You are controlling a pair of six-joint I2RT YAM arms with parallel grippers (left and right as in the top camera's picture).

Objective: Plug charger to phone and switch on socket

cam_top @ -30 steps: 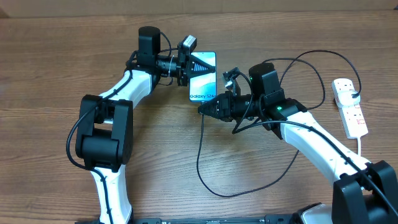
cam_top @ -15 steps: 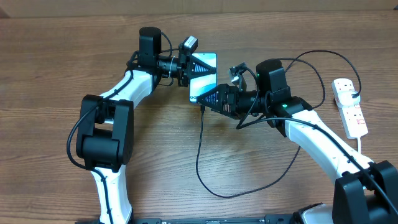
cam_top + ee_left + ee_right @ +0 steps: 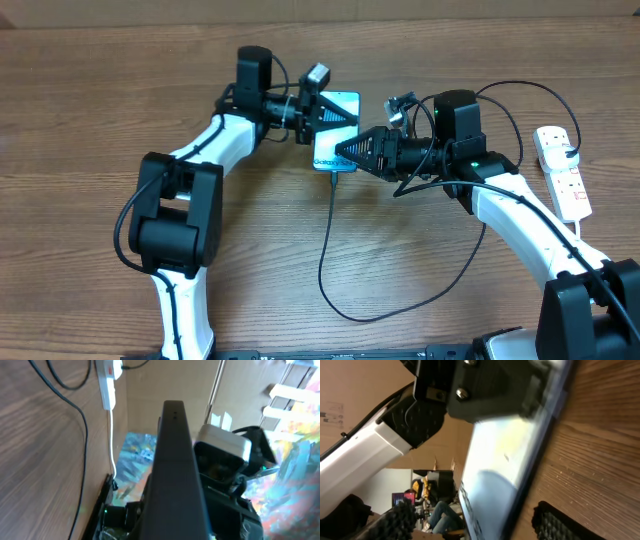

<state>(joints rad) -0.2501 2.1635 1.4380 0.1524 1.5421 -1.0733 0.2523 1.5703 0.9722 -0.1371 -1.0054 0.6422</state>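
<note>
Brown wood-grain table [image 3: 80, 100], tan cardboard wall [image 3: 400, 8] behind, even light

Overhead: I look straight down from well above the table [image 3: 80, 100], with both arms in frame.
Left wrist: I'm hard against the phone [image 3: 172, 470] edge, sighting along it towards the socket [image 3: 107, 380].
Right wrist: I sit low over the wood, close to the screen, facing the left arm [image 3: 365, 455].
Shared: all three views catch the phone.

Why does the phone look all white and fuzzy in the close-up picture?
Right wrist view: the phone sits very close to the camera, so its lit screen glares pale and soft. Overhead view: it looks sharp and teal. Left wrist view: the room behind is a smeared, colourful blur.
</note>
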